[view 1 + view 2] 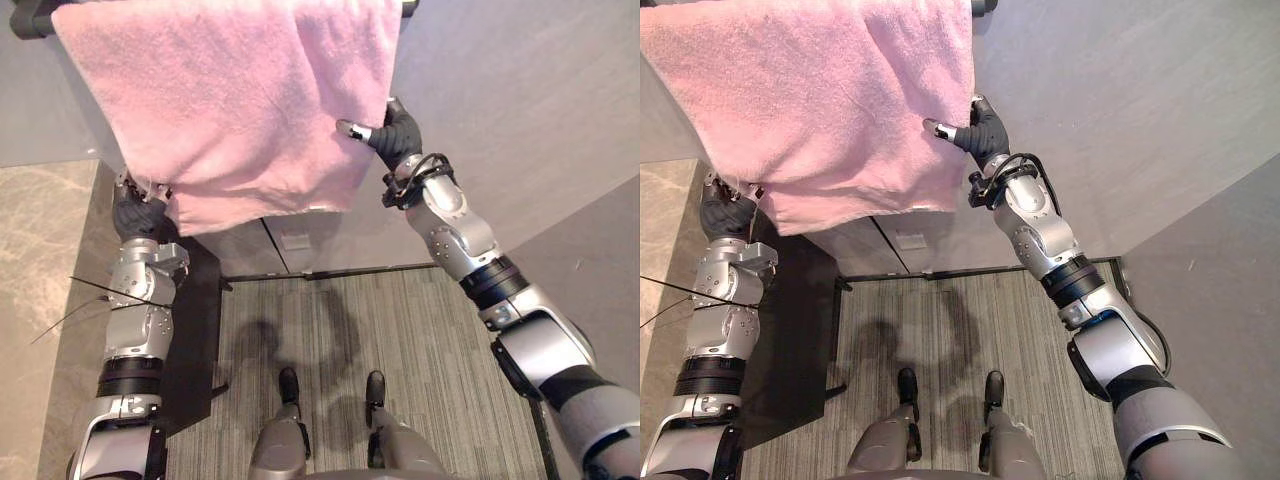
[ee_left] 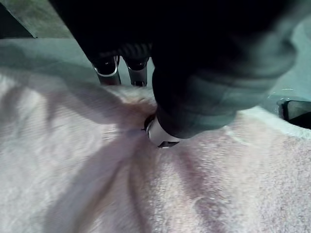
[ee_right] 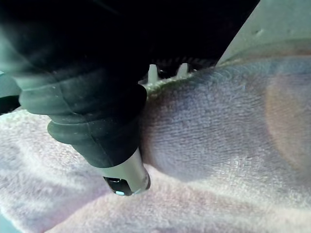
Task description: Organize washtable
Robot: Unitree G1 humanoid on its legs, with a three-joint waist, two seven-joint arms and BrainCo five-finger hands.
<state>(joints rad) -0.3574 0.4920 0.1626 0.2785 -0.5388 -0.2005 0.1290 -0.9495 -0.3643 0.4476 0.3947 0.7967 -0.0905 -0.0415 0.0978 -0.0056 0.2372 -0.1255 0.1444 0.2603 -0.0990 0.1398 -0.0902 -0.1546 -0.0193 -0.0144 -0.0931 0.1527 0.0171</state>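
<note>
- Pink towel (image 1: 240, 110): draped over a dark bar (image 1: 30, 22) at the top of the eye views. It hangs as a broad sheet in front of a grey wall, with its long axis running along the bar from the robot's left to its right.
- Left hand (image 1: 140, 212): at the towel's lower left corner, partly covered by the cloth. In its wrist view the thumb (image 2: 163, 136) presses into the pile and the fingers (image 2: 108, 68) pass behind the edge. Finding: the hand is letting go of the towel.
- Right hand (image 1: 395, 135): at the towel's right side edge, higher than the left hand and about midway down the hanging sheet. The thumb (image 3: 124, 177) lies across the front face and the fingers (image 3: 153, 73) are tucked behind the hem, but this hand is also letting go of the towel.
- Governing relation: the hands are at opposite ends of the towel's long axis, and the bar is above both. Neither hand is nearer — each already has contact.
- Assessment: the step in hand appears to be squaring the towel on the bar. Any pull should go outward along the bar line. A downward tug on one side would likely drag the cloth askew or off the bar.
</note>
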